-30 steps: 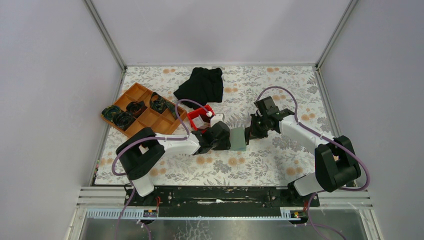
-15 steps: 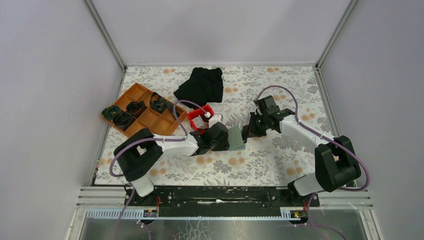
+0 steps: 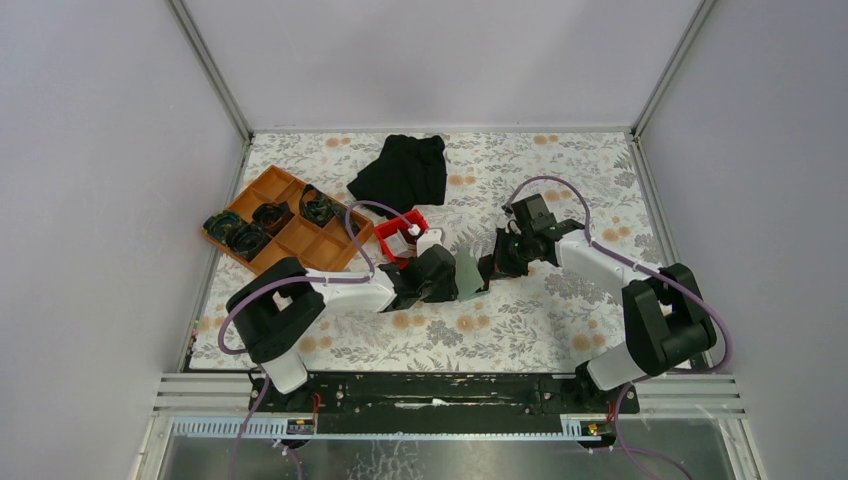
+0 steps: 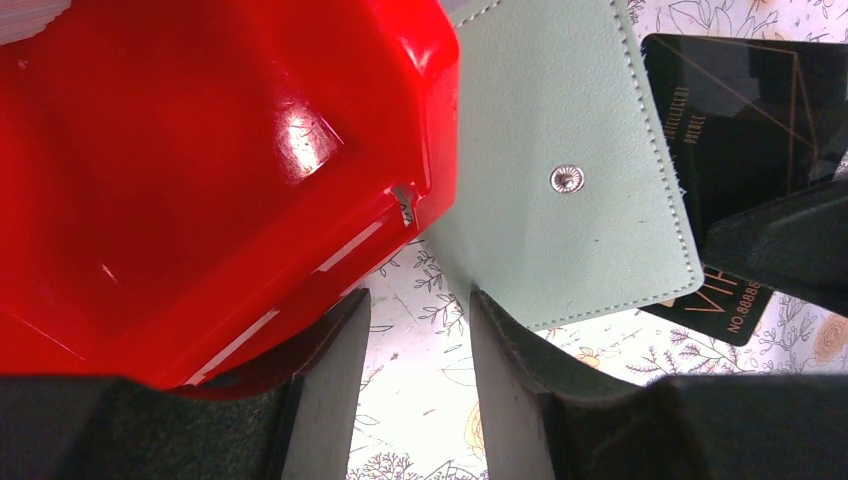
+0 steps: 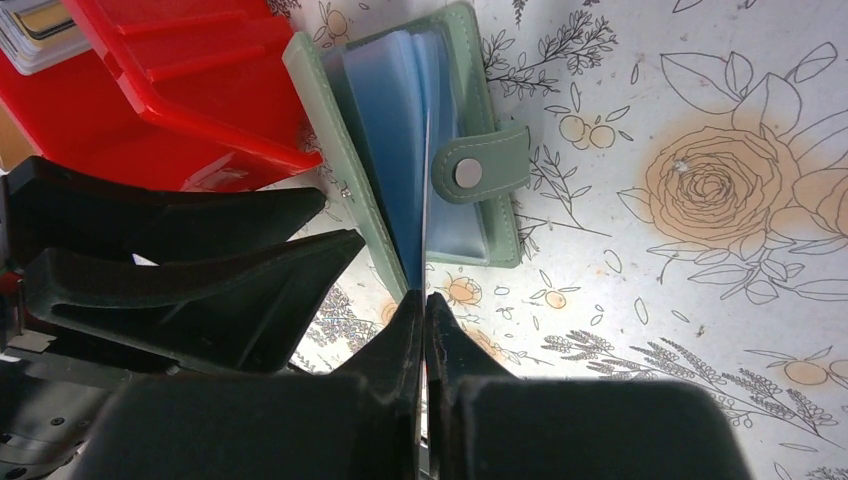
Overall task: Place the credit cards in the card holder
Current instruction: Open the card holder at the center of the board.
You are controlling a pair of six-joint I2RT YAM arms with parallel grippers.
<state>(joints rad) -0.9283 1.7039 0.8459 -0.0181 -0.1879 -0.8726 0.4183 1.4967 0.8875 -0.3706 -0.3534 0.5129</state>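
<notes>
Covering most of the top view, the floral table (image 3: 560, 320) carries the red bin (image 4: 200, 180). The card holder (image 4: 560, 110) stands open on edge just beside the bin, near the table's middle. The left gripper (image 4: 415, 310) has its jaws apart at the corner of the raised cover, seemingly propping it rather than pinching it. The right gripper (image 5: 425, 305) is clamped on a dark card (image 4: 745, 110), whose leading edge sits among the clear sleeves. Insertion looks to be the step in hand. The next move calls for a straight push along one sleeve with the cover braced, then a release. A stack of cards (image 5: 30, 30) waits in the bin. The tiny snap (image 4: 567, 179) is unfastened.
</notes>
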